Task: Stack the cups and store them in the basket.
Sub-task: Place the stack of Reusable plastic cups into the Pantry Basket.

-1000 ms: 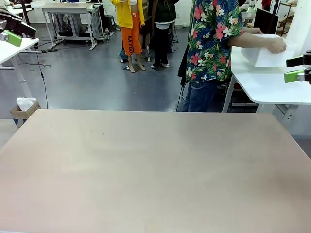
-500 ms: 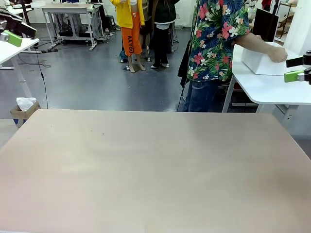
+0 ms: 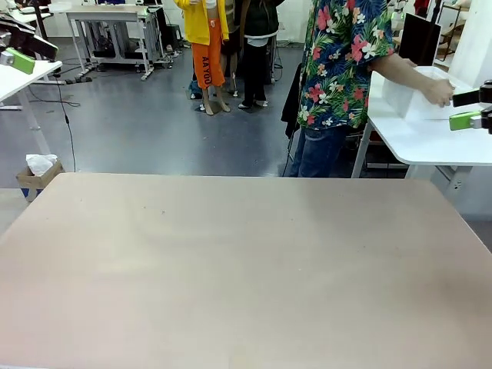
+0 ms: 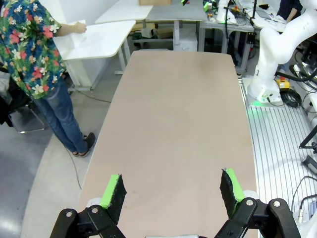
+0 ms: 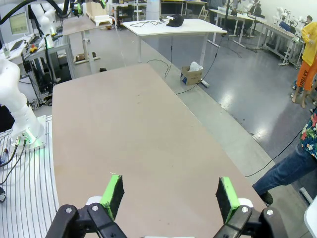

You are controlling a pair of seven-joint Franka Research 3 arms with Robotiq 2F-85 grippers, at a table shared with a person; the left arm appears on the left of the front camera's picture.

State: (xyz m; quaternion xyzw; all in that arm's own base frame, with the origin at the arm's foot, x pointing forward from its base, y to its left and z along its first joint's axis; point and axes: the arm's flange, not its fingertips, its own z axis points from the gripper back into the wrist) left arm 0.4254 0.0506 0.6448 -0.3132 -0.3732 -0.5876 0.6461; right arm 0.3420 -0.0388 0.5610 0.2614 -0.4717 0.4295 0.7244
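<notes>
No cups are in view. The basket (image 3: 413, 98), a white rectangular bin, rests on a white side table (image 3: 430, 142) beyond the far right corner, with a person's hand (image 3: 440, 92) on it. My left gripper (image 3: 23, 51) hangs at the far left edge, high above the floor beside the table. In the left wrist view my left gripper (image 4: 173, 186) is open with nothing between its green pads. My right gripper (image 3: 467, 109) hovers at the far right edge near the side table. The right wrist view shows my right gripper (image 5: 171, 191) open over bare tabletop.
The beige work table (image 3: 246, 269) is bare. A person in a flowered shirt (image 3: 342, 61) stands at its far right corner, turned toward the side table. A small cardboard box (image 3: 38, 173) sits on the floor past the far left corner.
The person has shifted slightly to the right and moved the hand along the white bin on the side table. Both grippers have stayed in place.
</notes>
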